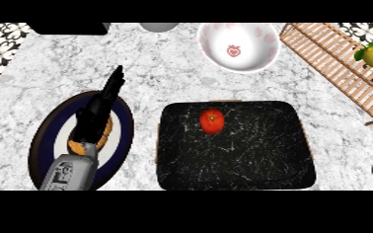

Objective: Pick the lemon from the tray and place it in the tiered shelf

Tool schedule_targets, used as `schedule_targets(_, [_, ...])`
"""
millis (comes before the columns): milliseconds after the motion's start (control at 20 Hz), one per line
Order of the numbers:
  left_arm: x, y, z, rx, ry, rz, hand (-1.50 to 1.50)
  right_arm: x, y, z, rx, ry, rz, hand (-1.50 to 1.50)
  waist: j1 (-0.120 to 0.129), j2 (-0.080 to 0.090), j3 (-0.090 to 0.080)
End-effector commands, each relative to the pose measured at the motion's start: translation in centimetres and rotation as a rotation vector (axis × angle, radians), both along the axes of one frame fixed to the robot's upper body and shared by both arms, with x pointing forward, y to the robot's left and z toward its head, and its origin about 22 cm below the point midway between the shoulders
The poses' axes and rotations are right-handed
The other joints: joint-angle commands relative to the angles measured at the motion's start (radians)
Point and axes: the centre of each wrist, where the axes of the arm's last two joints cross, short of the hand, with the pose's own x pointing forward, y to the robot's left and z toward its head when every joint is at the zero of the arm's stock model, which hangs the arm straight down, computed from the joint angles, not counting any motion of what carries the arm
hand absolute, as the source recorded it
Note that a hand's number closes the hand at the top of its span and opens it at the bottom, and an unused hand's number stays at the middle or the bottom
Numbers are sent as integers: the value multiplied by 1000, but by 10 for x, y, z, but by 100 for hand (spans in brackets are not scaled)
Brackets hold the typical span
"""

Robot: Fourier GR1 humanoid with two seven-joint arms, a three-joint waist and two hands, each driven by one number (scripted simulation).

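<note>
While my left hand [98, 111] hangs over the dark-rimmed plate [38, 143], fingers straight and holding nothing, the head view shows the black tray [241, 163] just to its right bearing only a red, tomato-like fruit [212, 121]. Well off to the hand's right, cut by the frame's edge, what I take for the lemon [368, 54] lies against the slats of the wooden tiered shelf [320, 54]; my right hand is out of view. I judge placing all but done, so next I need only confirm the lemon sits steady.
</note>
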Motion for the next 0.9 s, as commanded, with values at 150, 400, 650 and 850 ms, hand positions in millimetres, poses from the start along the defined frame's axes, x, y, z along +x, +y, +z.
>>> schedule_targets(150, [0, -9, 3, 13, -11, -6, 0, -1, 14, 40, 85, -180, 41, -150, 1, 2, 0])
schedule_targets(400, [-3, -1, 4, 2, 7, 11, 0, -25, 16, 76, 9, -426, 32, -150, -9, -4, -1])
schedule_targets(650, [-15, 10, -5, -8, 13, 24, 0, -58, 29, 95, 9, -524, -59, -150, -22, -13, -2])
schedule_targets(850, [-18, 21, -13, 0, 23, 40, 0, -93, 37, 115, 121, -563, -127, -150, -40, -20, -3])
